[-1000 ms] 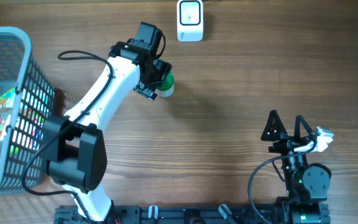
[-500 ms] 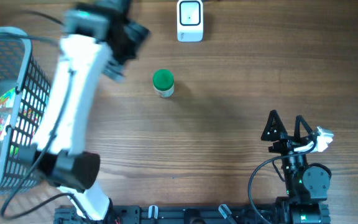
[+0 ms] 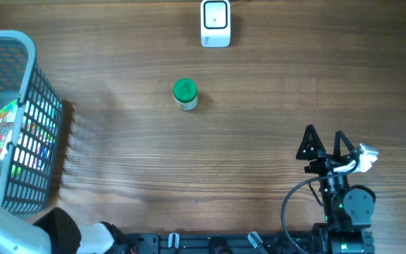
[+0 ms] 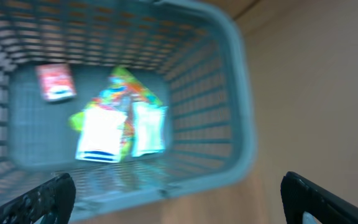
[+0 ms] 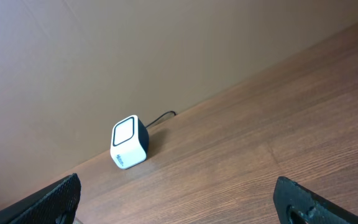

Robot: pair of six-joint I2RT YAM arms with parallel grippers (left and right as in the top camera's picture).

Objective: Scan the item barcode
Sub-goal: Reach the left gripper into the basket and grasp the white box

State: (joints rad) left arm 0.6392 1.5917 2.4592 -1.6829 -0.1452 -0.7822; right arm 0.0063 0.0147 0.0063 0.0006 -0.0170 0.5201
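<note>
Jar [image 3: 185,93] stands before the scanner [image 3: 215,23]; basket [image 3: 35,144] at left holds seemingly several packets [image 4: 117,127].

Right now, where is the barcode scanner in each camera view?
Overhead: scanner at top centre, beyond the green-capped bottle.
Left wrist: not in it; this view looks into the basket.
Right wrist: scanner left of centre, by the wall.
Shared landmark: the wooden table; the basket also sits at the overhead's left edge.

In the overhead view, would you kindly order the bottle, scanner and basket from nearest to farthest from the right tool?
1. Bottle, mid-table, and scanner, top edge: too close to call from the right tool.
2. Basket, far left.
</note>
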